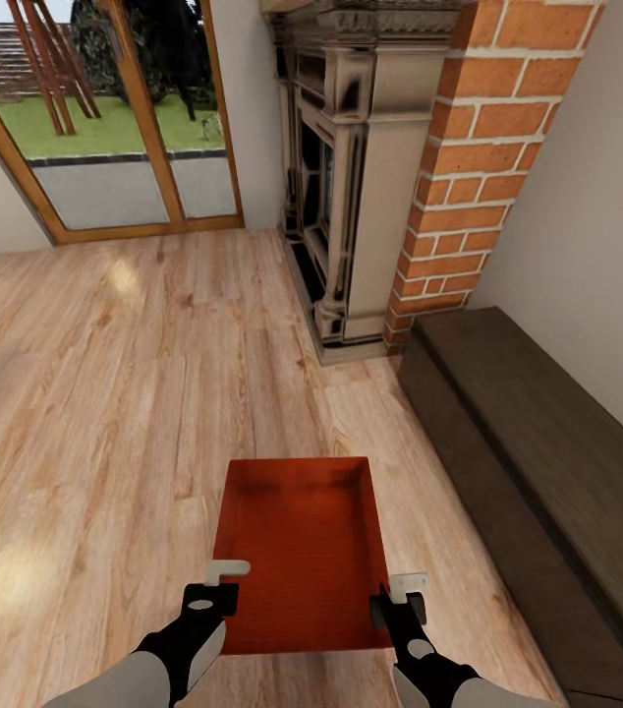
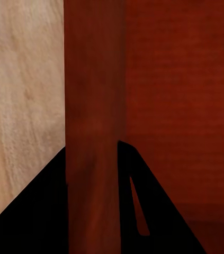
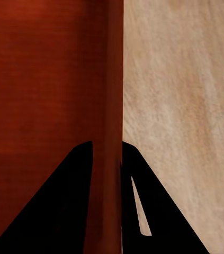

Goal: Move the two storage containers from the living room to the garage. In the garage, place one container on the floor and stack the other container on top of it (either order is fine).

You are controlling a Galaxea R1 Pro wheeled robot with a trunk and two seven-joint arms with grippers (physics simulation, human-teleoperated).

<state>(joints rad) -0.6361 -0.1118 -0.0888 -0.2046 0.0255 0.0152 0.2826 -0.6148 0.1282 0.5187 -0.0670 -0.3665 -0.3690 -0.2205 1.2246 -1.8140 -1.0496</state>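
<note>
Holding one container (image 1: 302, 551) between them, two grippers clamp its side walls: the left gripper (image 1: 221, 582) pinches the left wall, the right gripper (image 1: 398, 596) the right wall. In each wrist view, two dark fingers (image 2: 32, 211) straddle the orange-red wall, one inside the box and one outside, closed against it. The open-top box sits low in front of the robot, over the pale wood-plank floor (image 1: 105, 393). Ahead stand one fireplace (image 1: 351, 177) with one brick column (image 1: 479, 167), one dark bench (image 1: 547, 462) at the right wall, and a two-pane glass door (image 1: 115, 118).
</note>
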